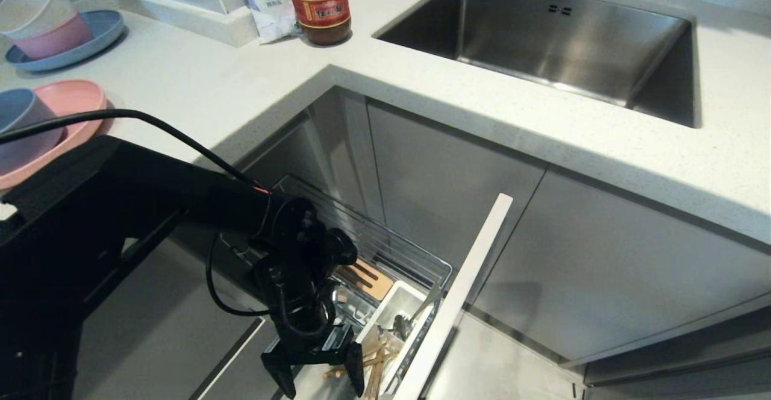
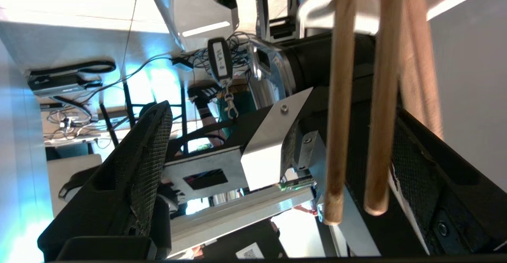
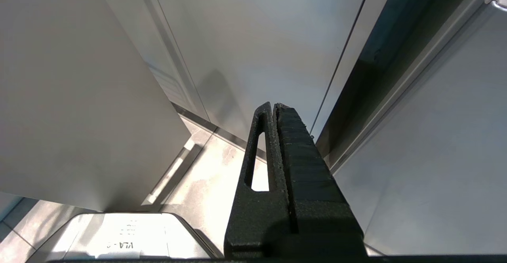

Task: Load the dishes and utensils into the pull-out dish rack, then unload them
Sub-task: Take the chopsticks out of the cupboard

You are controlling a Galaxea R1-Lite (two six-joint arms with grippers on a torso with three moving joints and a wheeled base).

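Head view: the left gripper (image 1: 322, 371) hangs spread wide beside the chopsticks (image 1: 373, 364) standing in the white utensil cup (image 1: 402, 303) of the pull-out dish rack (image 1: 415, 261); plate (image 1: 69, 102) and bowl (image 1: 18, 126) sit at the table's far left edge.

Left wrist view: the chopsticks (image 2: 358, 108) seem, perhaps, between the fingers (image 2: 138, 164); unloading likely, so close next.

Right wrist view: the right gripper (image 3: 275, 108) is pressed together, parked.
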